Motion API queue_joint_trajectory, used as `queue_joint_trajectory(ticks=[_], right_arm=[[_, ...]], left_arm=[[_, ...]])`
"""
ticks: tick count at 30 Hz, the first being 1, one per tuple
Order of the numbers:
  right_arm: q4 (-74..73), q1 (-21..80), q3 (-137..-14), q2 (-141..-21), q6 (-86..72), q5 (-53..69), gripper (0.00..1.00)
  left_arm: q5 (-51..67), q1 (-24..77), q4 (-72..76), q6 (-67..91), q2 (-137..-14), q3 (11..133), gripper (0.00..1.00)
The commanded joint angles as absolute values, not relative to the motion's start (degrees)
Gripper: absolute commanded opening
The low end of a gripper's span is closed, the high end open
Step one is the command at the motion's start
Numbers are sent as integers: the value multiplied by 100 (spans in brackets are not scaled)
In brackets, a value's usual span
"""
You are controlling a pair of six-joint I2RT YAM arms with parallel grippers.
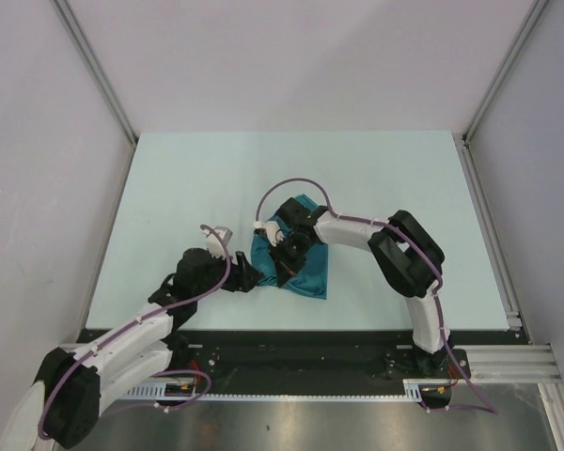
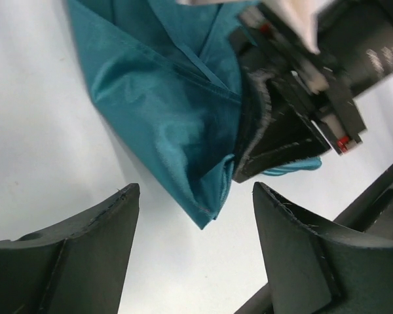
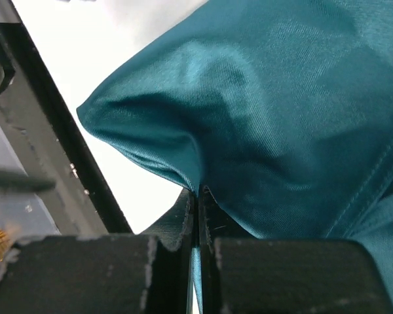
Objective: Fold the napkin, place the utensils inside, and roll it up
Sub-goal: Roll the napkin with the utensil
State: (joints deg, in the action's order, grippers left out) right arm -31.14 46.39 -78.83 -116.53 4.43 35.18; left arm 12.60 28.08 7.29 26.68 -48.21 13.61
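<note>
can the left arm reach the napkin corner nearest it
Probably yes: the left gripper is open, the napkin corner just ahead of it with nothing between. The right gripper pinches the cloth close by.

You have a pale, mint-tinted table (image 1: 216, 169) in front of you, evenly lit, with only soft shadows. Plain grey-lilac panels close it in: a back wall (image 1: 301, 56), a left wall (image 1: 38, 188) and a right wall (image 1: 545, 207). Aluminium posts (image 1: 96, 73) rise at the two far corners. Along the near edge you see a black strip (image 1: 301, 340), then a brushed metal sheet (image 1: 310, 423).
</note>
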Motion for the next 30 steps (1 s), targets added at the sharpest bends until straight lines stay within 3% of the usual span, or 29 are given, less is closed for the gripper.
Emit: queue_joint_trajectory(ticks=[1,20,30], right_arm=[[-3708,4535,-8340,-12084,641,4113,0],[-4201,4122,-8851,-12850,773,4799,0],[-4219,4113,-8877,-12955,747,4825,0]], left_arm=[[1090,3180,1186,2154,-4781,1309,76],[36,4087,1292,1591,-5739,1767,76],[-351,4096,1002,1749,-6021,2039,60]])
